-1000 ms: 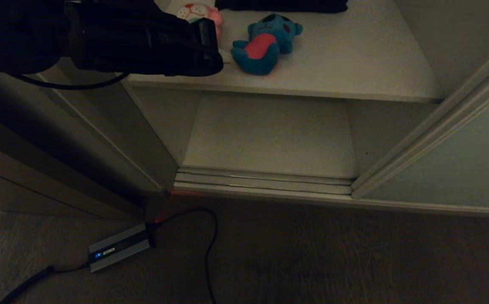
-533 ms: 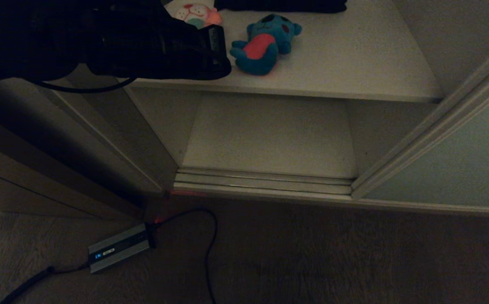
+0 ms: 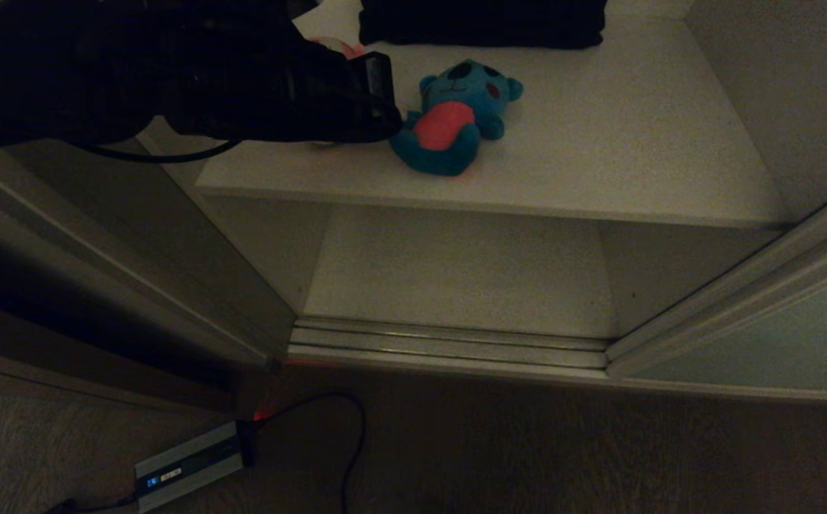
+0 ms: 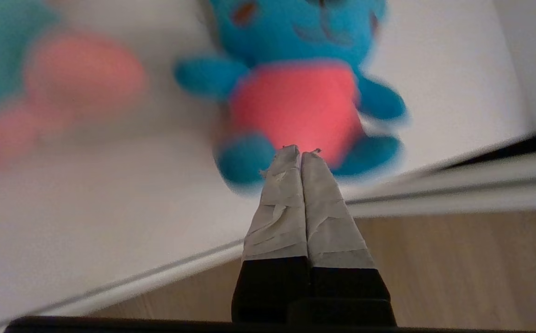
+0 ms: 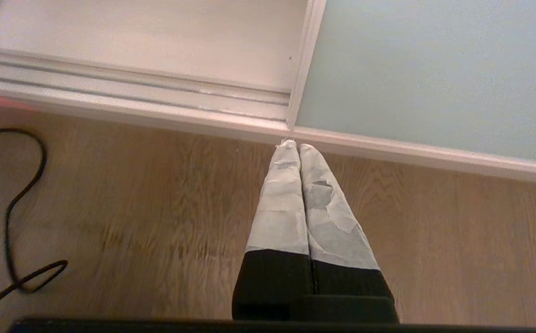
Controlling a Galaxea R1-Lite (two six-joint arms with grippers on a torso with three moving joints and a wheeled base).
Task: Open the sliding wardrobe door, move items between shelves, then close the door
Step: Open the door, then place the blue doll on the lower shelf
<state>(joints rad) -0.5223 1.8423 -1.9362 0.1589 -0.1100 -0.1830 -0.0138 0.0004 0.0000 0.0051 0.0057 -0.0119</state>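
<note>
The wardrobe stands open, its sliding wardrobe door (image 3: 777,328) pushed to the right. On the upper of the shelves (image 3: 634,143) lies the teal-blue plush with a red belly (image 3: 456,121). The pink plush (image 3: 345,47) beside it is almost hidden behind my dark left arm (image 3: 242,86). In the left wrist view my left gripper (image 4: 301,150) is shut and empty, its tips just short of the blue toy's (image 4: 295,92) belly and legs, with the pink toy (image 4: 78,74) blurred off to the side. The lower shelf (image 3: 456,271) is bare. My right gripper (image 5: 295,143) hangs shut over the wood floor by the door's (image 5: 434,69) bottom corner.
A dark folded cloth (image 3: 484,21) lies at the back of the upper shelf. The door track (image 3: 449,343) runs along the wardrobe's foot. A grey power brick (image 3: 188,464) and its black cable (image 3: 352,428) lie on the floor at the left. The side panel (image 3: 99,250) borders the left.
The whole head view has shifted, so the shelves sit lower in the picture. My left arm has reached further right: its end is now beside the blue toy and covers more of the pink one.
</note>
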